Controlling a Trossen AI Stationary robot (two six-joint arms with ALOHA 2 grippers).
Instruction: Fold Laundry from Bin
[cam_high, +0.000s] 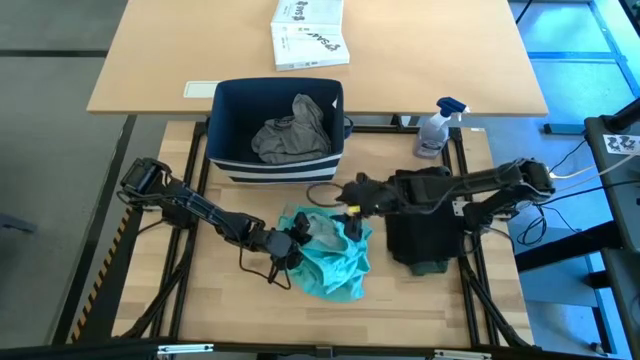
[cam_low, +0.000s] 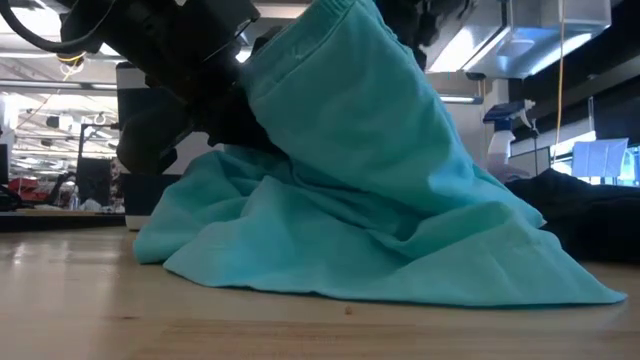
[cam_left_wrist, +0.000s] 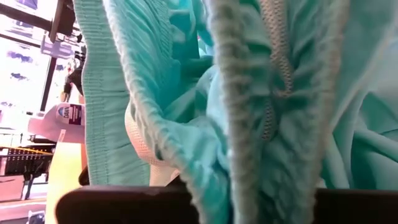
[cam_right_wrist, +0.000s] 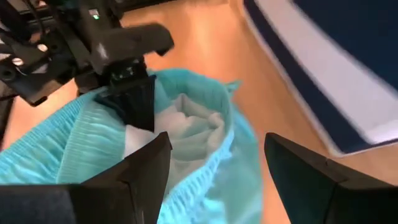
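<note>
A teal garment (cam_high: 335, 255) lies bunched at the middle of the table, with its waistband end raised. My left gripper (cam_high: 290, 243) is shut on that end, coming from the table's left. My right gripper (cam_right_wrist: 214, 180) hovers open just above and beyond the garment's waist opening (cam_right_wrist: 199, 124) and touches nothing. A grey garment (cam_high: 292, 130) lies inside the navy bin (cam_high: 225, 125) at the far middle. A black garment (cam_high: 425, 230) sits in a heap at the right under my right arm, with an olive-green bit (cam_high: 430, 268) at its near edge. My left gripper pinches the teal garment's ribbed waistband edge (cam_right_wrist: 93, 130) between its two fingers (cam_right_wrist: 134, 102). The fingers slant downward from the table's left. The waistband end (cam_low: 330, 60) is held up above the table, while the garment's lower part (cam_low: 400, 260) lies spread on the tabletop.
A spray bottle (cam_high: 437, 127) stands at the far right beside the bin. A white printed box (cam_high: 308, 32) lies on the farther table. Bare wood (cam_high: 420, 305) shows along the near edge and to the left of the teal garment.
</note>
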